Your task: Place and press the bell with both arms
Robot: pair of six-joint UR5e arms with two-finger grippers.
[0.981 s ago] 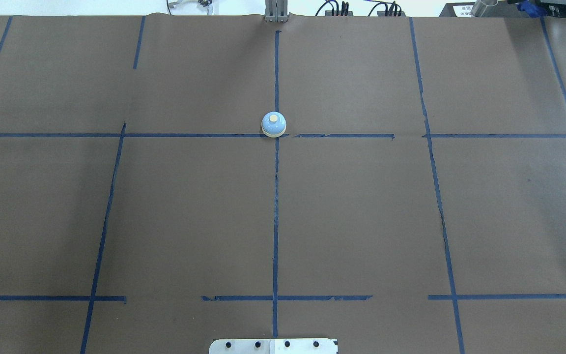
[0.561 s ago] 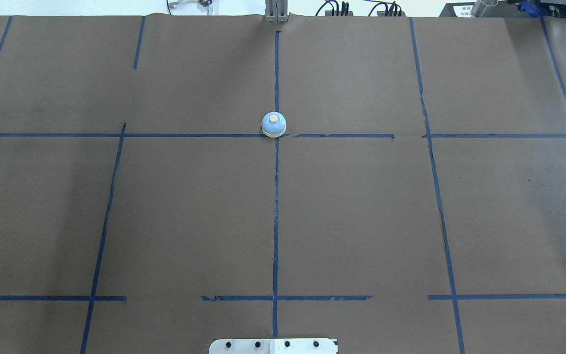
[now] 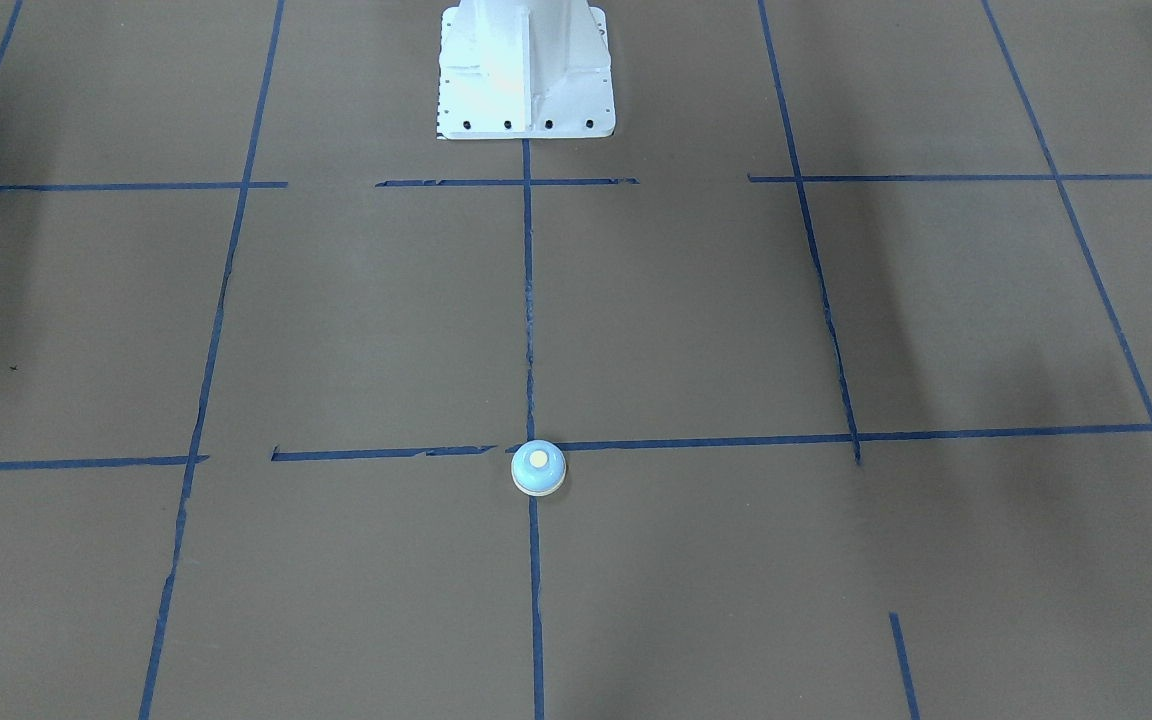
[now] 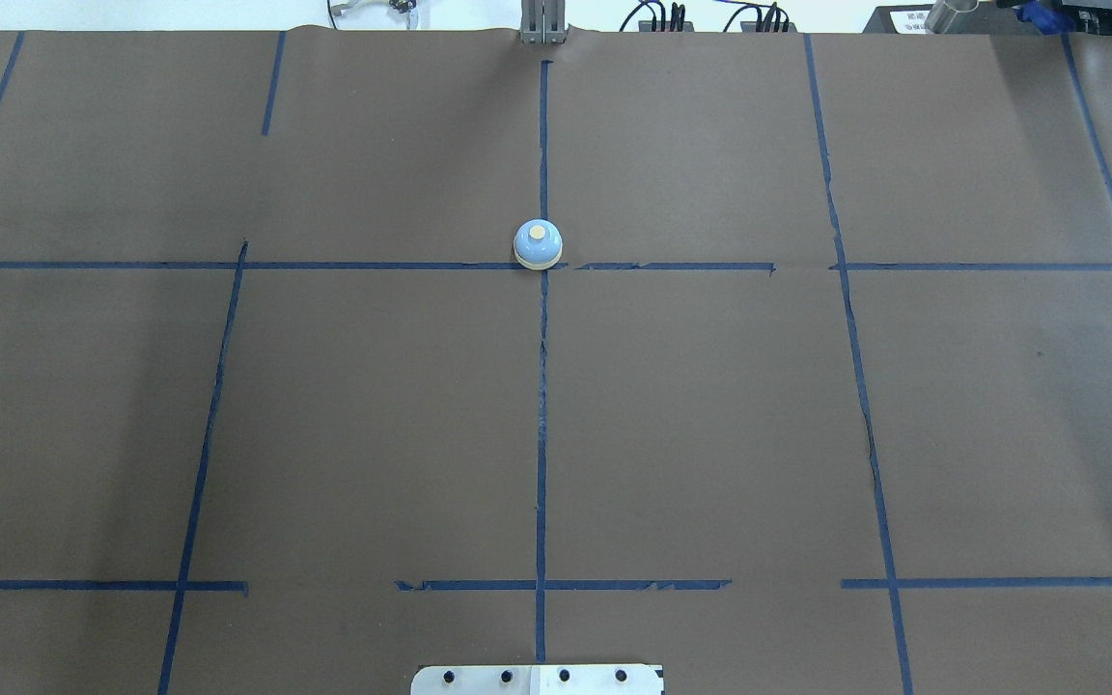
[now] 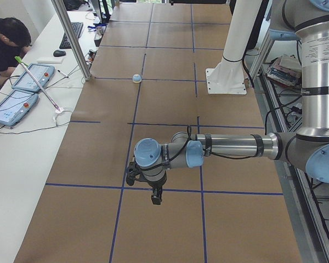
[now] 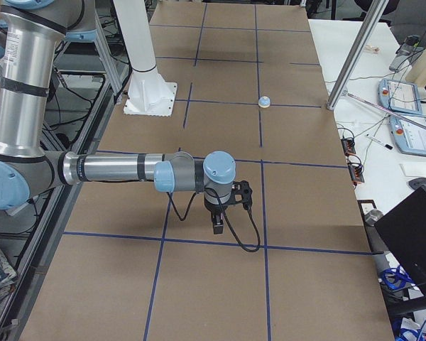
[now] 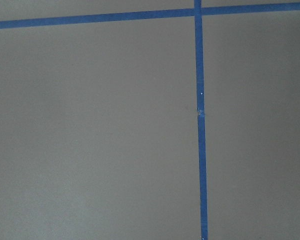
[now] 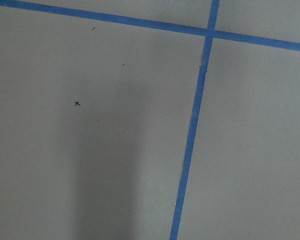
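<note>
The left gripper (image 5: 155,198) hangs over the brown table cover (image 4: 710,434), well apart from the bell, at the end of the table on the robot's left. It shows only in the left side view, so I cannot tell if its fingers are wide or narrow. Its wrist camera sees only blue tape lines (image 7: 200,125) on the cover.

In the middle stands the bell (image 4: 538,244), upright, with the cream button (image 4: 538,232) on top. It sits alone at the crossing of two tape lines, on the far side of the table from the white pedestal (image 3: 524,70). Nothing touches it.

The right gripper (image 6: 219,222) hangs in the same manner at the other end of the table, also well apart from the bell. Again I cannot tell the state of its fingers.

I judge that the bell seems already placed and that both arms are parked. If pressing is not yet done, the next move calls for a long reach toward the centre and a straight push down on the small button, not on the dome side.
</note>
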